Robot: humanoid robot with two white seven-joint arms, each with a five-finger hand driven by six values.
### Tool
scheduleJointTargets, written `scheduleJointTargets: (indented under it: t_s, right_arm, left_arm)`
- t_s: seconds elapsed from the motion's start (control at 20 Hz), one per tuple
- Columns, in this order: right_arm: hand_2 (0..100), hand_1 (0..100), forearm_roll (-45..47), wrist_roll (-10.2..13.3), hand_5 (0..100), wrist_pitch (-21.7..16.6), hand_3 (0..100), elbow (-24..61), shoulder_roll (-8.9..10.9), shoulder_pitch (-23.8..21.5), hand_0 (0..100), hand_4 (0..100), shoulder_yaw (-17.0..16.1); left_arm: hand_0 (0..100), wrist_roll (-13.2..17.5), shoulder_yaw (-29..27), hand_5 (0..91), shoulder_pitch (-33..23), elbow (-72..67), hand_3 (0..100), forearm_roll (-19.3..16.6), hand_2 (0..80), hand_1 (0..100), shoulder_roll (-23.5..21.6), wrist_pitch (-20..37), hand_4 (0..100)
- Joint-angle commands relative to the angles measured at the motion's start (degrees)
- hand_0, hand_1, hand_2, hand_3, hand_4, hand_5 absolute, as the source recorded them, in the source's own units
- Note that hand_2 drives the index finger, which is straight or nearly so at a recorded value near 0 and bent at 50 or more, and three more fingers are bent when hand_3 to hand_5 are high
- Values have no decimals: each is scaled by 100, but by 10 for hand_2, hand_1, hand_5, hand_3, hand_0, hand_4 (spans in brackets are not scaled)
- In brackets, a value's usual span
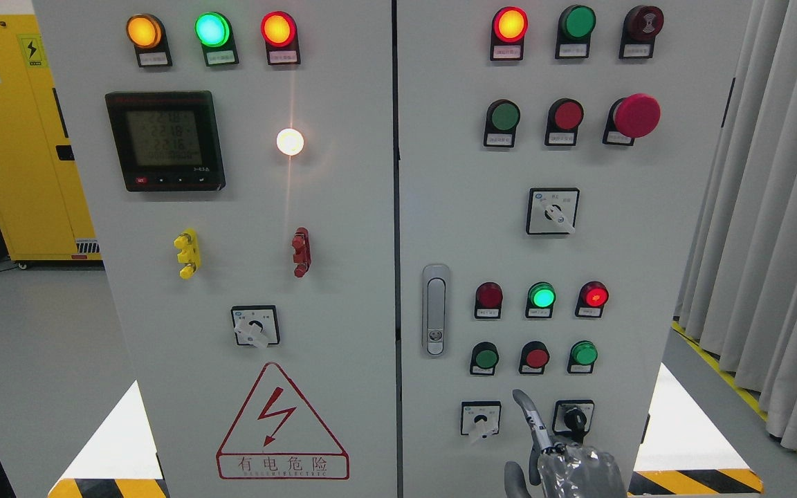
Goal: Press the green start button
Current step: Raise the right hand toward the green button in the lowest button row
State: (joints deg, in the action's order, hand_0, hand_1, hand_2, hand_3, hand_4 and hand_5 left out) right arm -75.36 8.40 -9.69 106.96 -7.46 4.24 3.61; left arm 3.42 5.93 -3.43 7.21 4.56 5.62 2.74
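Note:
The grey control cabinet's right door (647, 228) carries several push buttons. A green button (504, 116) sits in the upper row beside a red button (567, 115). In the lower row are a dark green button (486, 357), a red button (535, 357) and a brighter green button (584, 353). My right hand (564, 467) comes in at the bottom edge, index finger (528, 415) stretched upward and the other fingers curled, holding nothing. The fingertip is just below the lower red button, apart from the row. The left hand is out of view.
Two rotary switches (481, 419) (573, 417) flank the finger. A door latch (435, 309) is left of the lower buttons. A lit green lamp (542, 296) and a red mushroom stop (636, 115) are above. A grey curtain (772, 207) hangs at the right, a yellow cabinet (11, 138) at the left.

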Motion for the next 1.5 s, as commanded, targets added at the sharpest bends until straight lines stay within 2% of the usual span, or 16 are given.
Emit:
scheduleJointTargets:
  t_s: [0.0,0.35,0.4,0.6,1.45]
  right_arm:
    - [0,911,-154,-22,1000,2,1000,-211,8,323,653,1000,26]
    - [0,914,-207,-110,1000,2,1000,-334,-1,402,688,1000,202]
    - [0,916,-190,-119,1000,2,1000,-352,-1,428,729,1000,202]
    - [0,914,-181,-128,1000,2,1000,-448,8,507,761,1000,219]
    - [0,903,-128,-189,1000,2,1000,-747,-10,675,758,1000,210]
  left_arm:
    - [120,1,-4,0,0,0,0,1,0,556,0,-1,0]
    - [120,1,5,0,0,0,0,1,0,556,0,-1,0]
    - [120,1,-4,0,0,0,0,1,0,556,0,-1,0]
    - [120,1,-4,0,0,0,0,1,0,556,0,-1,0]
    - [120,1,-4,0,0,0,0,1,0,556,0,-1,0]
